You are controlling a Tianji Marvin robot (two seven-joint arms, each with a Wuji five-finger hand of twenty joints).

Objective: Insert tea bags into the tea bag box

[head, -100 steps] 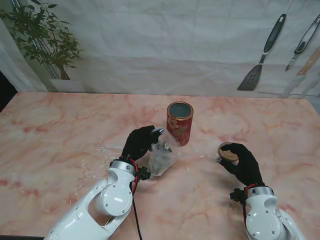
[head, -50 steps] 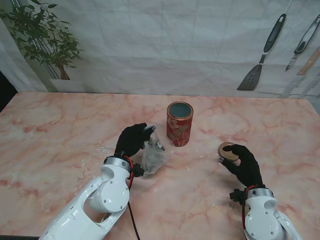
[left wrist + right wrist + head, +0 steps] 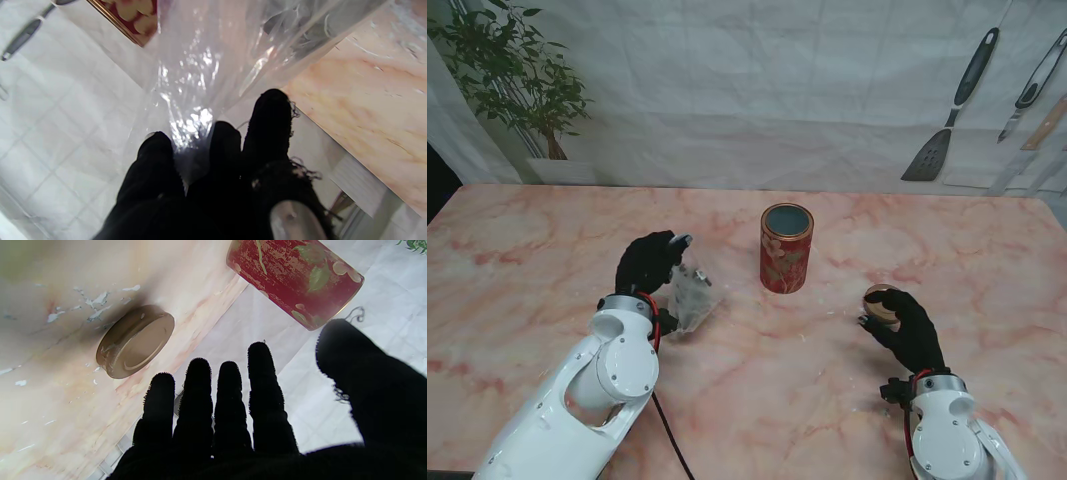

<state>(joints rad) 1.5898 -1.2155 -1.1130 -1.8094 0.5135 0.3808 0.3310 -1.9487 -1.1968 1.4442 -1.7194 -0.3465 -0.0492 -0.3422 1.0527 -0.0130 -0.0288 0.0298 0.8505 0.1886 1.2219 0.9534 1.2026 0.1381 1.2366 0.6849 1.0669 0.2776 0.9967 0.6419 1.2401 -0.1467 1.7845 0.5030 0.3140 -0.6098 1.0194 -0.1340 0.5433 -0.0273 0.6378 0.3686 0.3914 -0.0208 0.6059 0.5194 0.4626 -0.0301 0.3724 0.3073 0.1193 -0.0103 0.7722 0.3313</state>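
Two robot hands work over the marble desk (image 3: 527,260). The red tea bag box (image 3: 786,248) stands upright and open, its lid (image 3: 882,300) lying off to the right. The left robot hand (image 3: 649,262) pinches a clear plastic bag (image 3: 691,298) left of the box; the right robot hand (image 3: 905,325), fingers spread and holding nothing, hovers beside the lid. The slippery film could slide from the pinch, or the sagging bag could snag the rim and tip the box.

A staged kitchen set is suggested: a pink marble-patterned worktop (image 3: 547,270), utensils (image 3: 951,108) hung on a creased white backdrop at upper right, a potted plant (image 3: 515,85) at upper left.
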